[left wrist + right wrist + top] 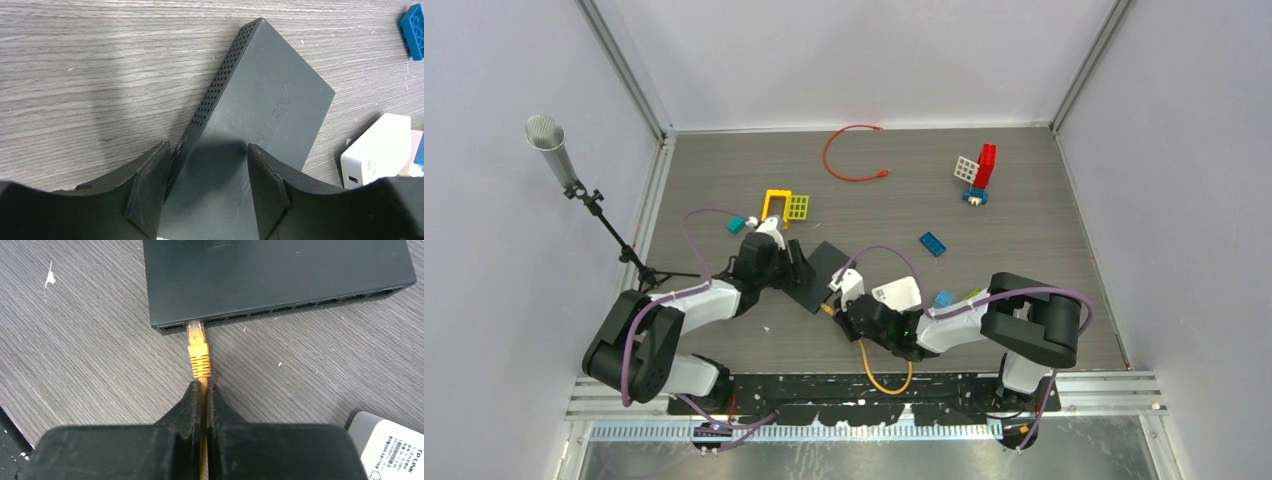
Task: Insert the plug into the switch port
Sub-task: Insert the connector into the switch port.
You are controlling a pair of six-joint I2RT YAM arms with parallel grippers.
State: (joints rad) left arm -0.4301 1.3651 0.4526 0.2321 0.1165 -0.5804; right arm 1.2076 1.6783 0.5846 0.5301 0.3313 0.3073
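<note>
- Both jaws of the right gripper (202, 390) were pressed nearly shut on the yellow cable (202, 381), gripping it just behind the boot and not the plug (198, 352) itself.
- With soft cable between the grip and the tip, a forward push could have buckled the cable or tilted the plug instead of seating it.
- At centre frame in the right wrist view, the plug's clear tip sat at the mouth of the second port from the left end of the switch (280, 275). Whether the latch had clicked could not be told, and a half-seated plug might have backed out on release.
- Set wide apart, the left gripper (207, 170) straddled the switch's near end at the bottom of its own view. Contact with the case could not be told.
- If unbraced, the light switch would likely have slid across the table (75, 60) under the push.
- Near the lower right corner, a white adapter (390, 450) lay just beside the right gripper and could have been nudged.
</note>
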